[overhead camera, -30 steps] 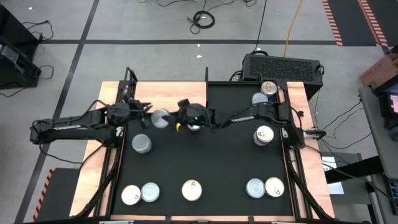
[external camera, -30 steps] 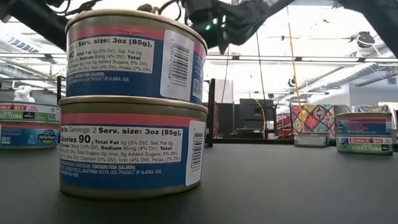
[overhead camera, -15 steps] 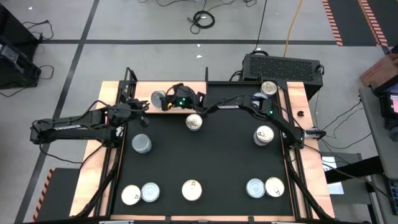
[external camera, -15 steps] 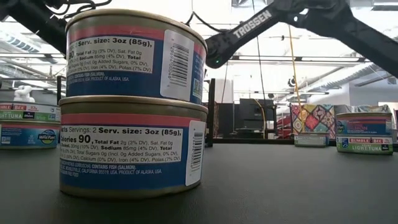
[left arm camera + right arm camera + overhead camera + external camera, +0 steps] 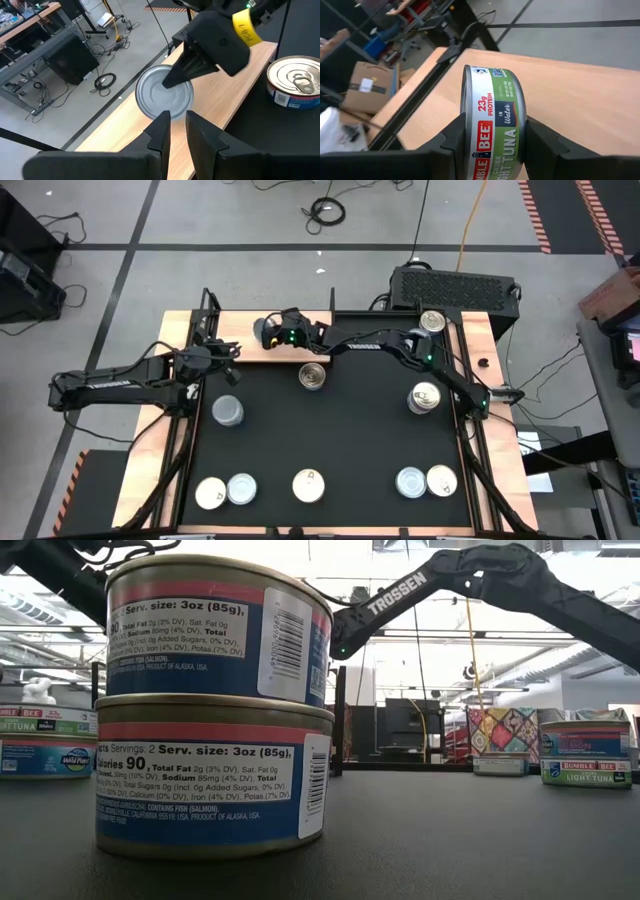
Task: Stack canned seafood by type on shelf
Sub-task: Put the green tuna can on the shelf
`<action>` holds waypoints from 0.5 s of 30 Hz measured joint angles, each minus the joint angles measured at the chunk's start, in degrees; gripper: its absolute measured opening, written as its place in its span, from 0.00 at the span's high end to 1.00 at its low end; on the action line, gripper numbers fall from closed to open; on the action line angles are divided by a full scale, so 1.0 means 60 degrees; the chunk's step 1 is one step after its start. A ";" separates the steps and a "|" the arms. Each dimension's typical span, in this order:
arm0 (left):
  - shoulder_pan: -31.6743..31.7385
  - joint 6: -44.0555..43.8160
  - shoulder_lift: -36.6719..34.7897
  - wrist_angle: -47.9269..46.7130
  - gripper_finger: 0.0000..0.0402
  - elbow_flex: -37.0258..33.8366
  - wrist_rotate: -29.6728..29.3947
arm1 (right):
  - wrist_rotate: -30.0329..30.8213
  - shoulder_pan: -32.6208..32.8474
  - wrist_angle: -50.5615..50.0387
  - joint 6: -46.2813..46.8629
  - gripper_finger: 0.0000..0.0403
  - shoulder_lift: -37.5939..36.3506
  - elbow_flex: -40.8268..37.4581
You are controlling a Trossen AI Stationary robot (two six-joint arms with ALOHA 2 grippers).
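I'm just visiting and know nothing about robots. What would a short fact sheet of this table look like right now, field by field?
Right gripper: shut on a tuna can, held on edge over the wooden shelf
Left gripper: waiting at the table's left side, pointed toward the shelf, holding nothing
Black mat: cans spread across it, some in pairs along the near edge
Nearest the shelf: a pull-tab can on the mat
Low view: two salmon cans stacked one on the other

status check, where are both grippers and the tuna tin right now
Right gripper shut on green-labelled round tuna tin, on edge over light wooden shelf. Left gripper empty beside it, jaws narrow. Nothing in the way.
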 joint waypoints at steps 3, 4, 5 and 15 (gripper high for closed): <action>0.0000 0.0000 0.0011 0.0002 0.84 0.0000 0.0000 | 0.0007 -0.0047 -0.0204 0.0007 0.66 -0.0003 0.0004; 0.0000 0.0000 0.0015 0.0000 0.84 0.0000 0.0004 | 0.0005 -0.0049 -0.0282 0.0006 0.65 -0.0003 0.0004; 0.0000 -0.0003 0.0015 0.0003 0.84 0.0000 0.0011 | 0.0005 -0.0054 -0.0312 0.0027 0.65 -0.0003 -0.0003; 0.0000 -0.0010 0.0015 0.0068 0.84 0.0004 0.0397 | 0.0007 -0.0058 -0.0314 -0.0005 0.57 -0.0003 -0.0004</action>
